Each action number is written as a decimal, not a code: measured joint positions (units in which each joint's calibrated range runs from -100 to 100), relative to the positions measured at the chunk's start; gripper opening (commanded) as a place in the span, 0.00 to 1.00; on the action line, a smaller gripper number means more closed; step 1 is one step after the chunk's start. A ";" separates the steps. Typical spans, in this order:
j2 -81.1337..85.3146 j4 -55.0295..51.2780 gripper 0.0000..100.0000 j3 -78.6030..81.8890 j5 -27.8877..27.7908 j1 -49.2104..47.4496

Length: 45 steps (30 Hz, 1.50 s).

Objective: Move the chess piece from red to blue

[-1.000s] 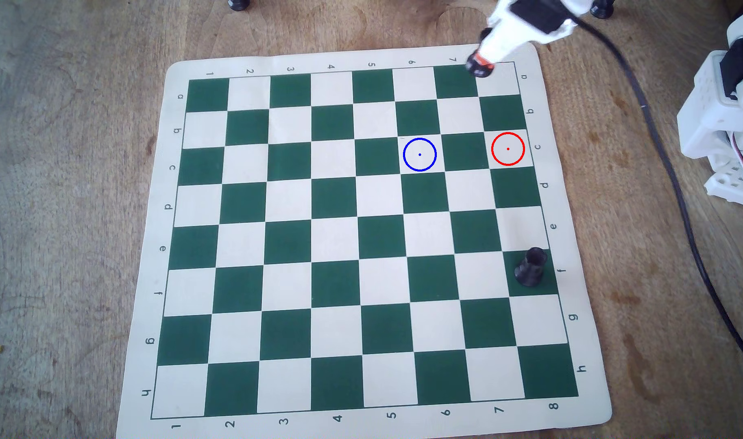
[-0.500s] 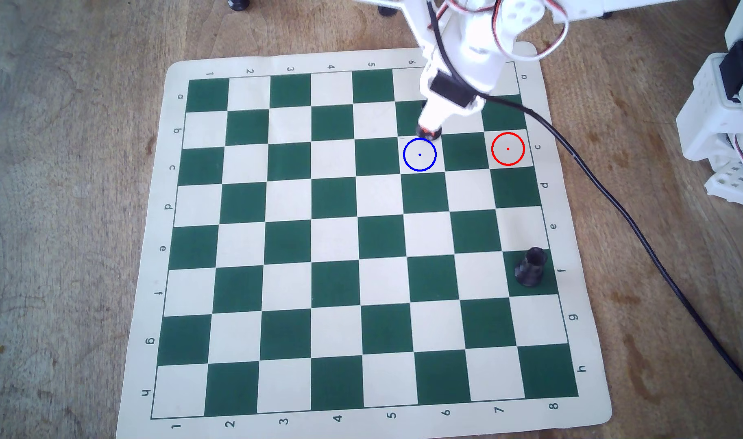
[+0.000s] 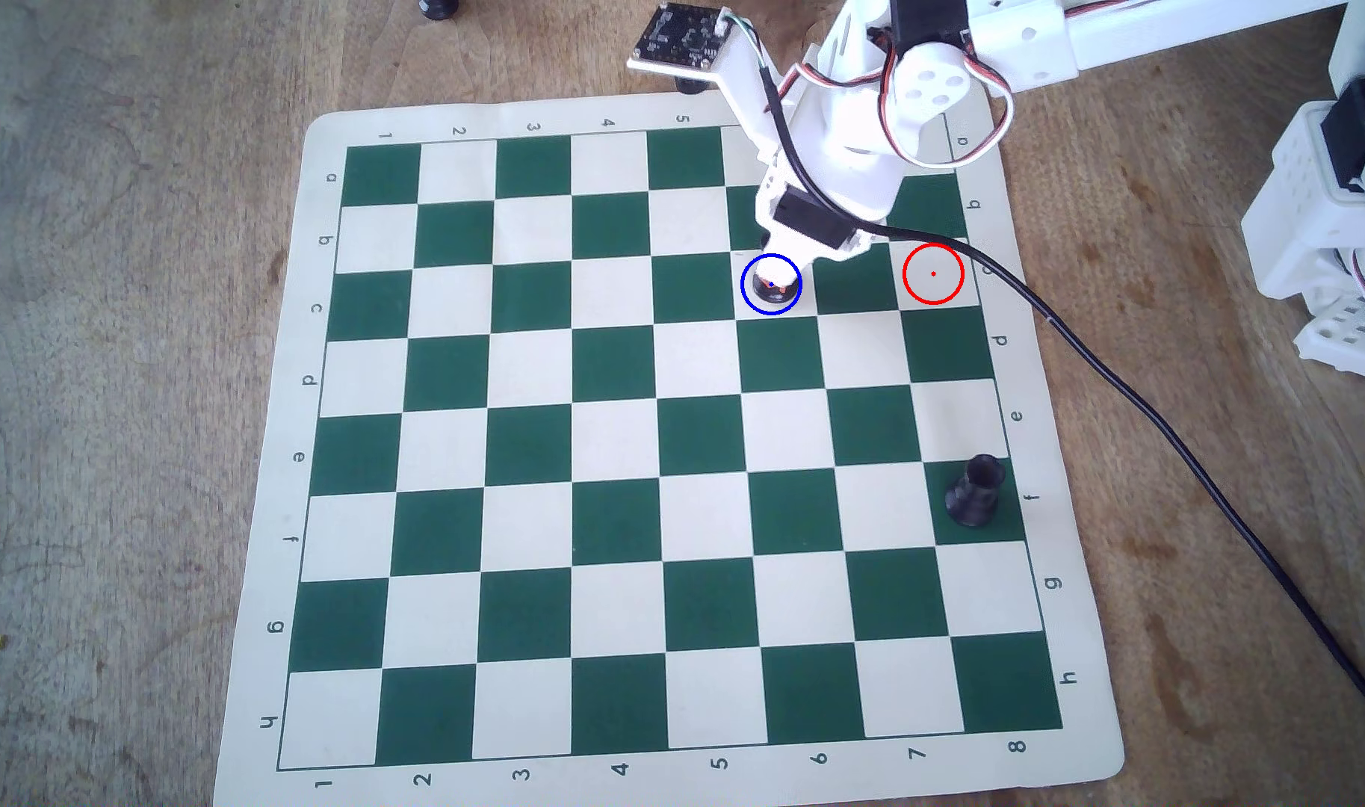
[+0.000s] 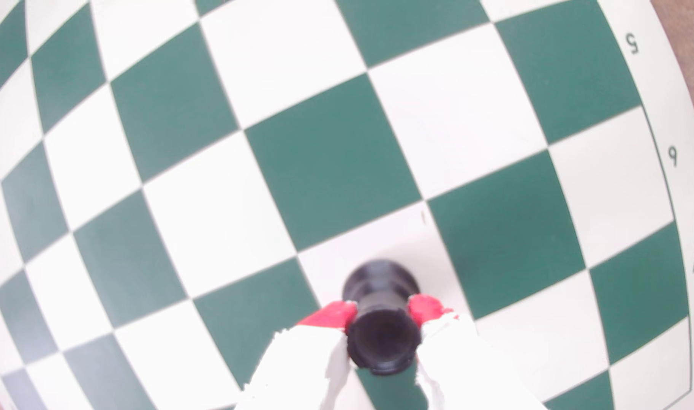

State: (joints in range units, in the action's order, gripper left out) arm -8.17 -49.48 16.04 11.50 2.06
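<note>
The black rook-like chess piece (image 3: 764, 292) stands inside the blue circle (image 3: 743, 293) on a white square, mostly covered by my white gripper (image 3: 772, 281). In the wrist view the piece (image 4: 382, 315) is upright on a white square, and my gripper (image 4: 382, 313) with red-tipped fingers (image 4: 331, 315) is shut on its neck just below the notched top. The red circle (image 3: 933, 273) with its centre dot lies two squares to the right in the overhead view, with nothing in it.
A second black piece (image 3: 974, 490) stands on a green square near the board's right edge. A black cable (image 3: 1176, 442) runs from the gripper across the board's right side. The arm's base (image 3: 1331, 233) is at the right. The chessboard mat (image 3: 275, 465) lies on a wooden table.
</note>
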 measured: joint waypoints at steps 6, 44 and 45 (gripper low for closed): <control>0.00 0.00 0.20 0.00 0.00 0.00; 51.70 -13.15 0.00 18.26 0.49 -10.40; 56.14 -11.16 0.00 20.61 0.15 -9.44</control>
State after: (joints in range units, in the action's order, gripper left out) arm 47.97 -60.64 36.65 11.65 -7.37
